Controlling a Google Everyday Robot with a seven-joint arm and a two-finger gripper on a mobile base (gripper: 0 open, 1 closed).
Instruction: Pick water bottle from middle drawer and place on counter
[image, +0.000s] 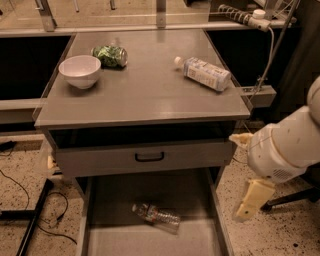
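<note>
The water bottle (157, 216) lies on its side on the floor of the open middle drawer (195, 238), a little left of centre, cap toward the left. The grey counter (150, 95) is the cabinet's top, above the drawer. My gripper (251, 198) hangs off the white arm (285, 145) at the right of the cabinet. It is outside the drawer's right wall, above the speckled floor, to the right of the bottle and higher than it. It holds nothing that I can see.
On the counter stand a white bowl (80, 70), a green drink can (111, 56) and a fatter bottle with a pale label (204, 73) lying on its side. A shut drawer front with a black handle (149, 157) overhangs the open drawer. Cables (55, 215) lie at left; a chair base (292, 199) at right.
</note>
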